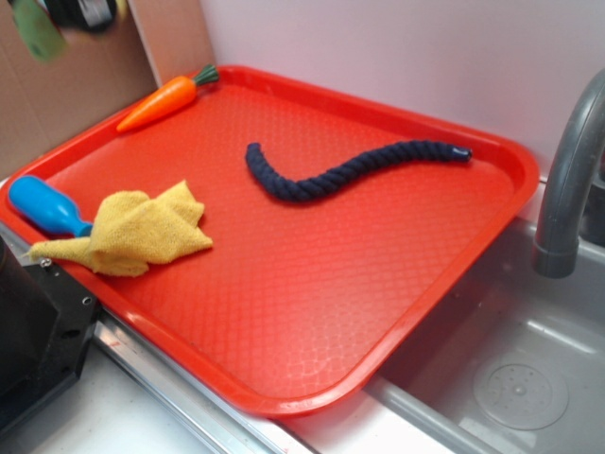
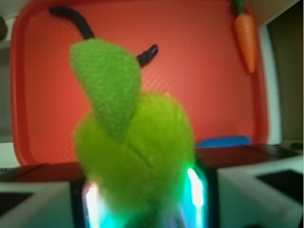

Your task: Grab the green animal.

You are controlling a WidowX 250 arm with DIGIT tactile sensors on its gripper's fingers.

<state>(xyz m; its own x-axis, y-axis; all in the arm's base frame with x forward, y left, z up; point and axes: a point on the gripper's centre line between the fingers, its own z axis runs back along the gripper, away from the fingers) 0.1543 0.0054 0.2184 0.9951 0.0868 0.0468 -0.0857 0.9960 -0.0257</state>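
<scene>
I have the green animal (image 2: 130, 142) pinched in the gripper (image 2: 142, 199), lifted well above the red tray (image 2: 199, 95). Only the fuzzy bottom looks clamped; I think it could slip out back onto the tray.

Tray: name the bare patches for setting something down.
The tray's near and right part is bare, from the rope to the front rim. A smaller patch lies between carrot and rope. The left corner is crowded by cloth and blue handle.
</scene>
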